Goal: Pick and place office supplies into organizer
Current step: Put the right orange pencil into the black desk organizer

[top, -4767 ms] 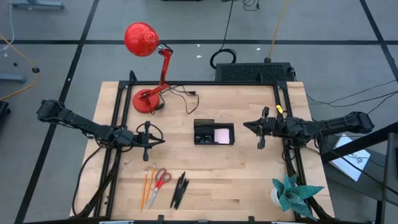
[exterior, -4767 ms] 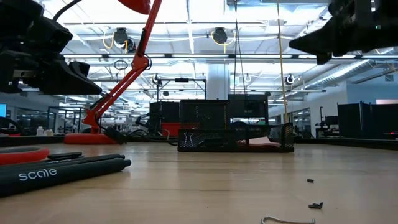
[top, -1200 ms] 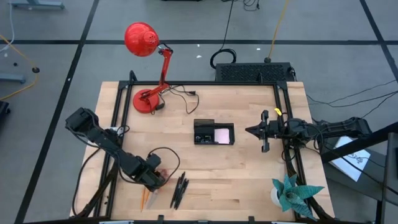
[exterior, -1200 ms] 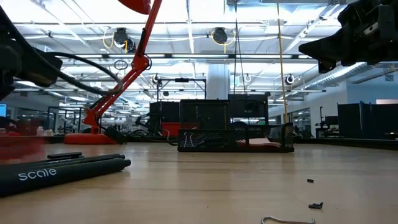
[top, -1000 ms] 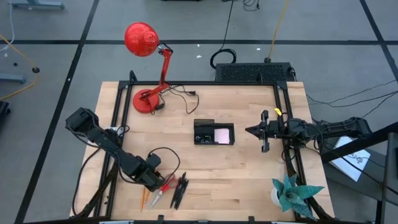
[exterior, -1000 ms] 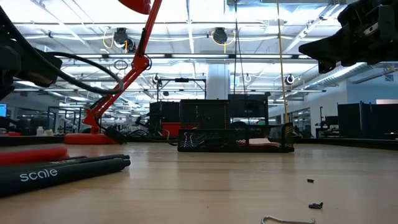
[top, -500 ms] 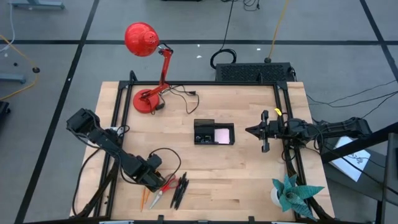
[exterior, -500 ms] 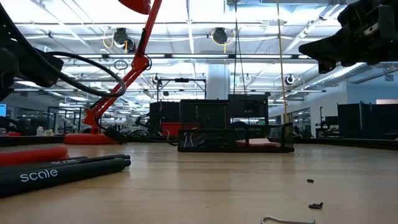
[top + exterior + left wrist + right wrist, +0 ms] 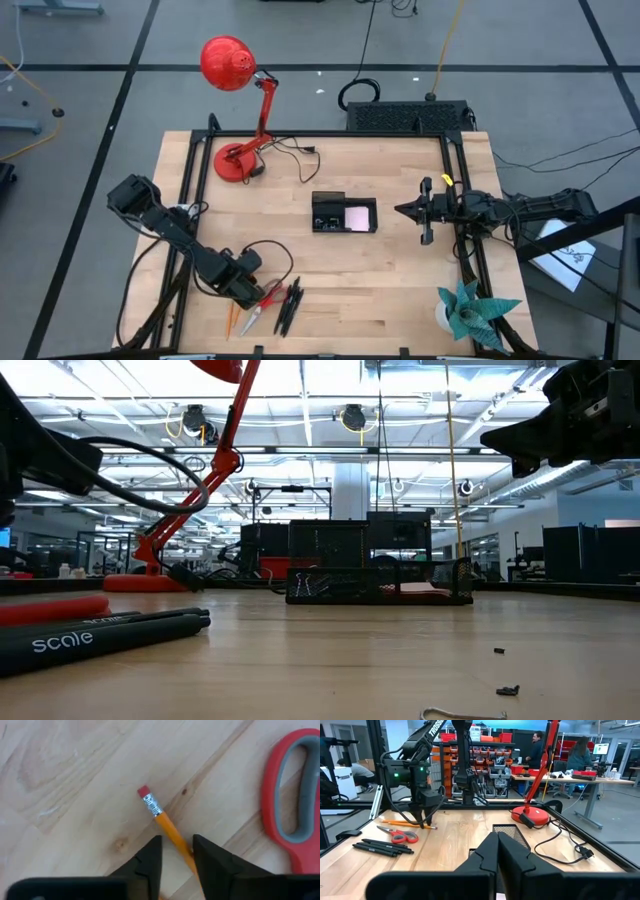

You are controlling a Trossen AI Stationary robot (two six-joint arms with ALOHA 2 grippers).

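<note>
High: left gripper (image 9: 248, 290) down at table front-left over the pencils (image 9: 233, 318), scissors (image 9: 262, 301) just beside; organizer (image 9: 343, 213) mid-table, well apart. Right gripper (image 9: 415, 210) parked beside organizer, fingers together, empty.

Low: pens (image 9: 95, 634) and scissors handle lie flat near front.

L wrist: fingers (image 9: 150, 862) straddle one pencil (image 9: 167, 831), narrow gap, can't tell if gripping yet. Risk: grip sits off-centre along the shaft, so it may roll, tilt or slip on lift, or fingers nudge the scissors.

R wrist: left gripper tip on the pencils.
</note>
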